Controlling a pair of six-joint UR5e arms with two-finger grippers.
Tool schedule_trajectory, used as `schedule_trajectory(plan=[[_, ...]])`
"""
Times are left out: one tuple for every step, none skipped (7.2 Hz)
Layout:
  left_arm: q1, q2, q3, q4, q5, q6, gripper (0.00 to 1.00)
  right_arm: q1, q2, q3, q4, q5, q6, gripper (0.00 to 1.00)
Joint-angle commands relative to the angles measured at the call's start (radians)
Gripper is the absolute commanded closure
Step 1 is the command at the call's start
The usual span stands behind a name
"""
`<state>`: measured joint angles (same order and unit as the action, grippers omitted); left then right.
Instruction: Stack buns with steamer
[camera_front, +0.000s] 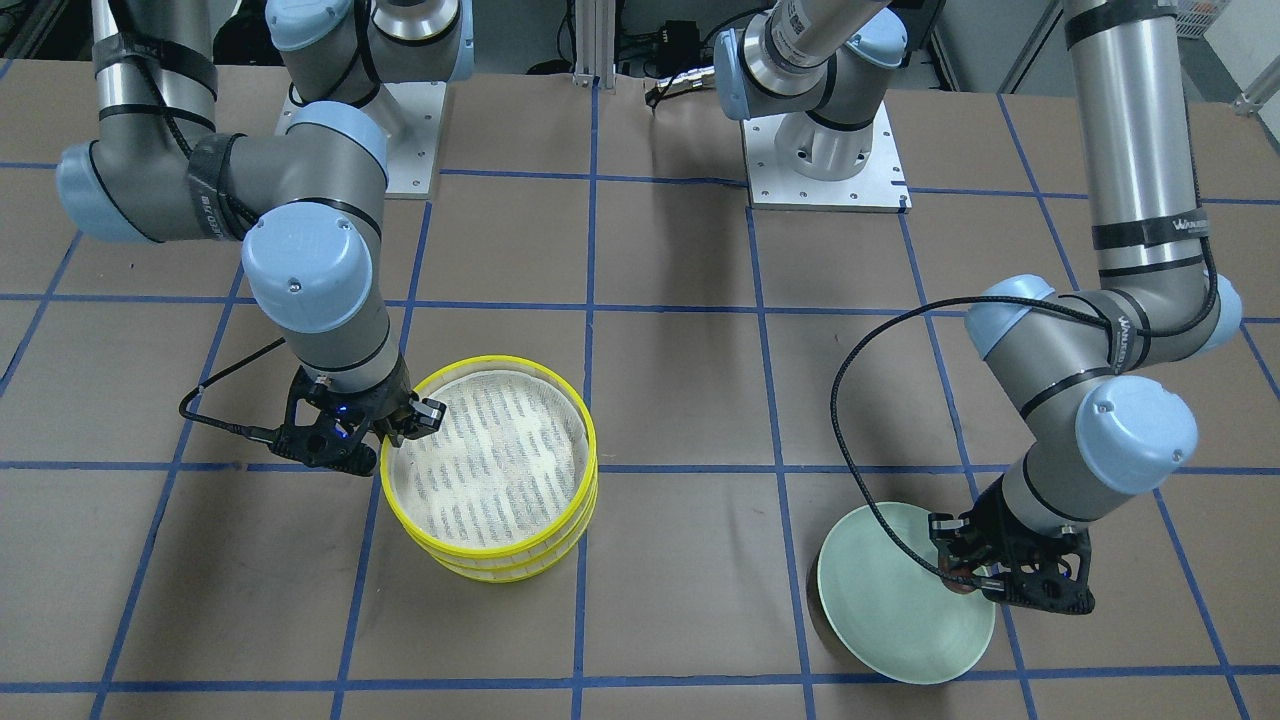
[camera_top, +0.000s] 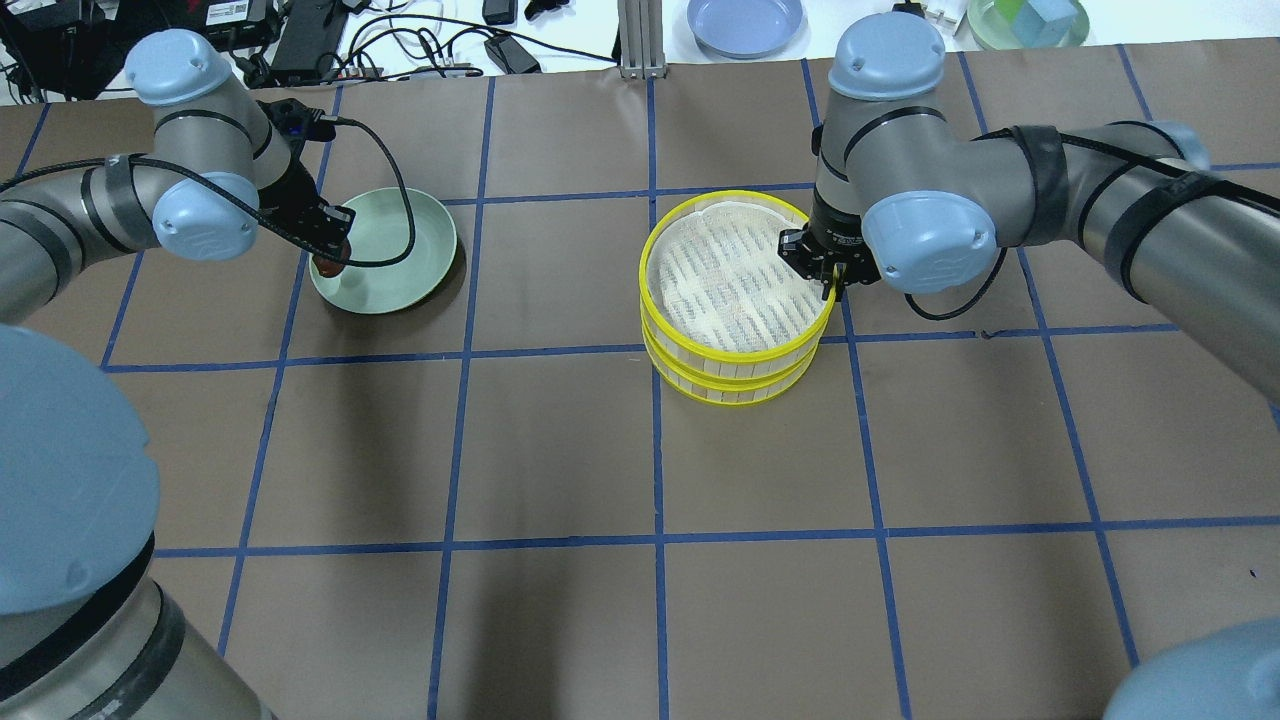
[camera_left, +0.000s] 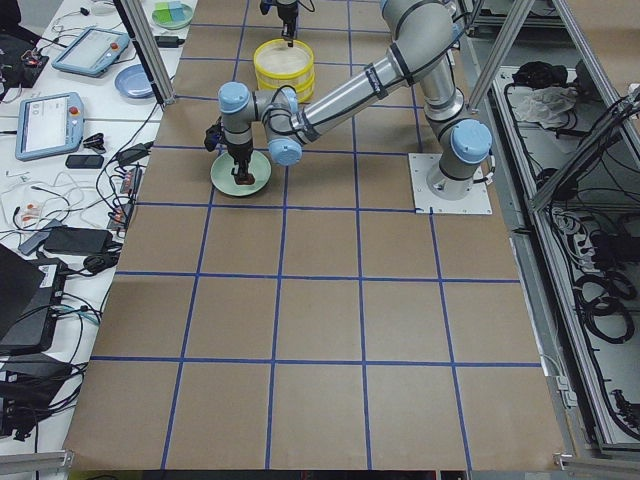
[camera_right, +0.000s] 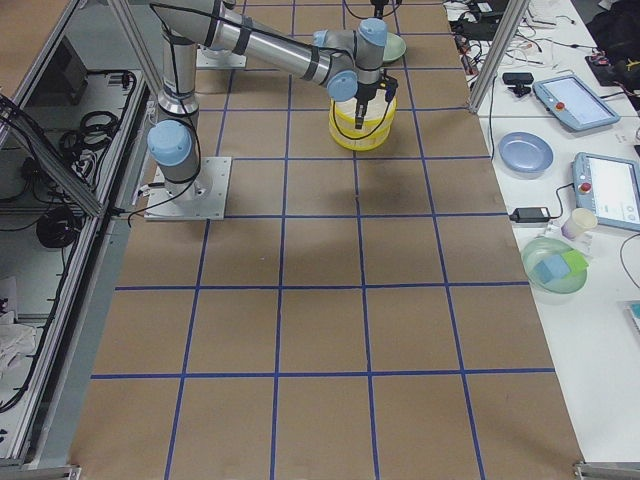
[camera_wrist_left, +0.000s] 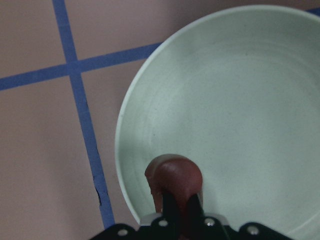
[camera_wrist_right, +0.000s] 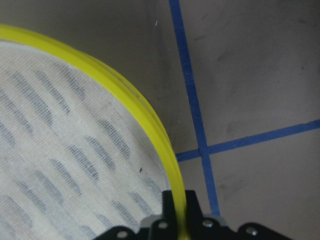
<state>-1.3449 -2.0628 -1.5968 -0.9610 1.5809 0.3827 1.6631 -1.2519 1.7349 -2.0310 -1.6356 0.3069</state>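
**Item 1, well to the left of the steamer (camera_top: 715, 270).** The left end effector (camera_wrist_left: 181, 201) is closed narrow on the brown bun (camera_wrist_left: 172, 172), at the edge of the pale green plate (camera_wrist_left: 240, 100) farthest from the steamer. It cannot be told whether the bun is clear of the plate.
Risk: the bun is glossy and rounded, and the fingers appear to take only its near side. A quick lift or swing toward the steamer could squeeze it out and send it rolling across the surface (camera_top: 560, 450). If the bun falls onto the plate's lip, the plate could also shift.

**Item 2, at the steamer.** Two yellow tiers are stacked and the top mesh is bare. The white bun shows in no view. It may lie under the top tier, but this is unconfirmed.

**Item 3, at the steamer's right edge.** The right end effector (camera_wrist_right: 179, 207) is pinched narrow on the yellow rim at a single spot.
Risk: with a one-sided hold, a lift would likely let the tier hang tilted, twist in the fingers or slip. It could also disturb the lower tier. The two arms could collide if they meet over the steamer.
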Motion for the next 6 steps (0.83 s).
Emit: schedule_trajectory(plan=[[-0.051, 0.097, 0.0, -0.065, -0.009, -0.115, 1.0, 0.0, 0.0, 0.0, 0.0, -0.001, 0.0, 1.0], [-0.089, 0.131, 0.0, -0.08, -0.009, -0.177, 1.0, 0.001, 0.0, 0.0, 0.0, -0.001, 0.001, 1.0], [-0.139, 0.159, 0.0, -0.09, -0.013, -0.264, 1.0, 0.001, 0.0, 0.0, 0.0, -0.001, 0.0, 0.45], [-0.193, 0.183, 0.0, -0.1, -0.059, -0.363, 1.0, 0.0, 0.0, 0.0, 0.0, -0.003, 0.001, 0.01], [-0.239, 0.199, -0.002, -0.113, -0.067, -0.463, 1.0, 0.0, 0.0, 0.0, 0.003, -0.003, -0.002, 0.0], [-0.27, 0.204, -0.002, -0.113, -0.079, -0.534, 1.0, -0.003, -0.003, -0.004, 0.0, -0.004, -0.017, 0.0]])
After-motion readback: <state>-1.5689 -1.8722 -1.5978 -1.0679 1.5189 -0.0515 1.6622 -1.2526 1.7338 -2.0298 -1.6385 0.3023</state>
